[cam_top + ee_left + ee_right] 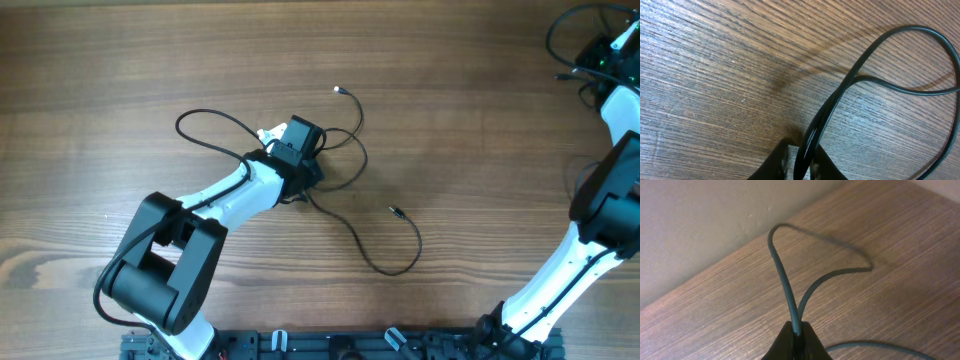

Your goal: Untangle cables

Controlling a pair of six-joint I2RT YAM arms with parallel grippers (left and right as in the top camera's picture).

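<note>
Inspecting the wooden counter (120, 80): the cables (345, 228) lie near its centre as loose, crossing black loops. One silver-tipped plug (338, 90) lies on the far side of the knot, and another plug end (394, 210) lies to its right. The left claw (801, 156) is down at the crossing, narrowed on a black cord (831, 107) that runs up between its fingers and splits into two loops. The right claw (796, 330) is at the far right corner of the counter. It is pinched tight on a separate cord (781, 275), which rises from its tips and arches above the wood.
</note>
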